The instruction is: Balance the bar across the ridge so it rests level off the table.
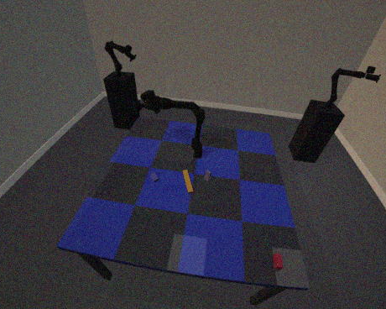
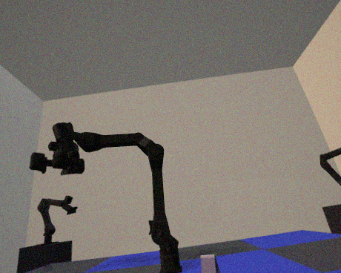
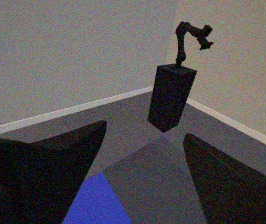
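Note:
An orange bar lies near the middle of the checkered table in the top view, apart from both small blocks. A small pale pinkish block is to its right; a pale block also shows at the bottom of the exterior view. A small purple-grey block is to the bar's left. I cannot tell which block is the ridge. My gripper is open, with nothing between its fingers in the wrist view. It is raised high, well away from the bar. The wrist view shows neither bar nor blocks.
A red block sits on a pale patch at the table's near right corner. Another pale patch is by the near edge. Two other arms stand on dark pedestals beyond the table.

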{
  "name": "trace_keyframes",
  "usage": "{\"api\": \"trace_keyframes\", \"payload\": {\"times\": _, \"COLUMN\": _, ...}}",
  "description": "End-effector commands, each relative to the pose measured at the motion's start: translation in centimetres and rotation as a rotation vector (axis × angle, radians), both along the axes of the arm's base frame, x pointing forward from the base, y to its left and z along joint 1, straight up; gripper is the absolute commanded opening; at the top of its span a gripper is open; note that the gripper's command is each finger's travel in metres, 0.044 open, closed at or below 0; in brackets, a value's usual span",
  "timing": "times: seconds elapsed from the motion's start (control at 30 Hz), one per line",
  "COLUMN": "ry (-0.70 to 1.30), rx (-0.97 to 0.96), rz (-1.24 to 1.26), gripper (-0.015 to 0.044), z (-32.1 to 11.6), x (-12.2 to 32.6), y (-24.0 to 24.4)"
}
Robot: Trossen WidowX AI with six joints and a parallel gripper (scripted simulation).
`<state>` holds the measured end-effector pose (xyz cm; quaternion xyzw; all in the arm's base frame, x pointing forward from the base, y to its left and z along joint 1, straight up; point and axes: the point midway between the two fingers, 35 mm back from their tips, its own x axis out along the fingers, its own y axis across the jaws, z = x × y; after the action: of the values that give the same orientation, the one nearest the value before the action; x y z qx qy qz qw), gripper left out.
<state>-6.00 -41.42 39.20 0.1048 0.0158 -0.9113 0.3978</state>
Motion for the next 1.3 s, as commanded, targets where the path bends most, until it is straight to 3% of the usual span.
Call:
{"api": "trace_keyframes", "payload": {"times": 0.0, "ry": 0.031, "rx": 0.077, "rz": 0.106, "gripper": 0.0315, "z": -1.1, "x": 2.7, "y": -0.1}}
{"api": "trace_keyframes", "payload": {"times": 0.6, "ry": 0.186, "rx": 0.416, "rz": 0.586, "gripper": 0.0315, "z": -7.9, "x": 15.3, "y": 1.4}}
{"api": "trace_keyframes", "payload": {"times": 1.27, "ry": 0.411, "rx": 0.746, "rz": 1.121, "gripper": 0.0315, "z": -15.5, "x": 27.0, "y": 9.2}}
